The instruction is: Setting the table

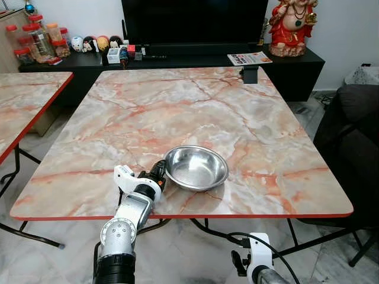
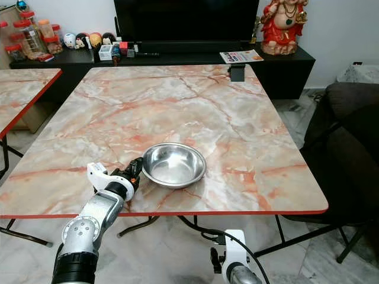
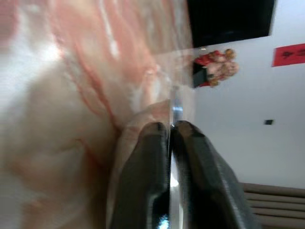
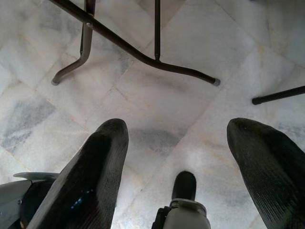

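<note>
Left gripper (image 1: 161, 172): pinched on rim of one steel bowl (image 1: 196, 167) near the table (image 1: 118, 118) front edge. Left wrist view: two fingers (image 3: 143, 176) clamped on that rim. Right gripper (image 4: 176, 157): fingers apart, above floor (image 4: 200, 43).

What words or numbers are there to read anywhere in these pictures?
None can be read.
Magazine on the black TV cabinet: red heading, too small to read.
Red wall sign: dark marks, too blurred.
Jars on the cabinet: labels too small.
Steel bowl: no writing.
</note>
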Controlling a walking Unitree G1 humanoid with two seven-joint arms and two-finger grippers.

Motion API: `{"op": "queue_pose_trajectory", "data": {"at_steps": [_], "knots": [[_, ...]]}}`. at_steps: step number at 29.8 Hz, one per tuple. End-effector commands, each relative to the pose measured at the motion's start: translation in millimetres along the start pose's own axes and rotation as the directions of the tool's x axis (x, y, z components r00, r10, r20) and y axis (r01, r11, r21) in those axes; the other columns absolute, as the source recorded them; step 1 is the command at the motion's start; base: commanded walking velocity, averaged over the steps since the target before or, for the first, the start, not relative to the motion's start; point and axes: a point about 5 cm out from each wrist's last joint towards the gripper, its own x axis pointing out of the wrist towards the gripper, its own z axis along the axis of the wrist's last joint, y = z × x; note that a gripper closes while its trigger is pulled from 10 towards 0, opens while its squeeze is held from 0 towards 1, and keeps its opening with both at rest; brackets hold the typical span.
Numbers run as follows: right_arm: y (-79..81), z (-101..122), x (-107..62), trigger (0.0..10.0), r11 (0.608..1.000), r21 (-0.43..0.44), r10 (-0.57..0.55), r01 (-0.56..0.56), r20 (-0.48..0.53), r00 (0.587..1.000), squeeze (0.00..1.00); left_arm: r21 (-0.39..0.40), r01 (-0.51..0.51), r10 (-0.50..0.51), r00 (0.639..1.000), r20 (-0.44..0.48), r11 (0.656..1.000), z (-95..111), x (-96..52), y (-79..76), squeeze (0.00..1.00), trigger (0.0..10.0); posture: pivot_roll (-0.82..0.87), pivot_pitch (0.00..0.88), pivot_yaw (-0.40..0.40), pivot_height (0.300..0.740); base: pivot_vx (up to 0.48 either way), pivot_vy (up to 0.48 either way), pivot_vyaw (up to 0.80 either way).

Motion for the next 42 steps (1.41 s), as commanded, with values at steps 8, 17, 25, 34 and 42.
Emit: {"op": "queue_pose_trajectory", "data": {"at_steps": [8,17,25,34,42], "knots": [[0.2,4,1.0,10.0,1.0,-0.002,0.001,-0.001,0.003,1.0,0.0,0.024,-0.057,0.058,0.998,-0.018,0.998,-9,-2.9,11.5,1.0,10.0,0.02,0.0,0.009,0.732,0.0,0.0,0.0],[0.9,4,1.0,10.0,1.0,-0.005,0.006,-0.006,0.002,1.0,0.0,0.092,-0.073,0.07,0.997,0.034,0.993,7,-8.7,13.3,0.0,10.0,0.03,0.0,0.006,0.732,0.0,0.0,0.0],[1.6,4,1.2,10.0,1.0,-0.007,0.01,-0.01,0.001,1.0,0.0,0.098,0.015,-0.022,0.997,0.076,0.995,24,-18.8,0.1,0.0,10.0,0.04,0.0,0.003,0.732,0.0,0.0,0.0],[1.6,3,1.0,10.0,1.0,-0.009,0.01,-0.01,0.0,1.0,0.0,0.507,-0.161,-0.049,0.925,0.377,0.847,95,-56.2,-3.7,0.0,10.0,0.05,0.0,-0.002,0.732,0.0,0.0,0.0],[2.8,3,1.2,10.0,1.0,-0.018,0.014,-0.014,-0.002,1.0,0.0,0.568,-0.619,0.102,0.72,0.687,0.542,157,-96.0,33.4,0.0,10.0,0.06,0.0,-0.007,0.732,0.0,0.0,0.0]]}}
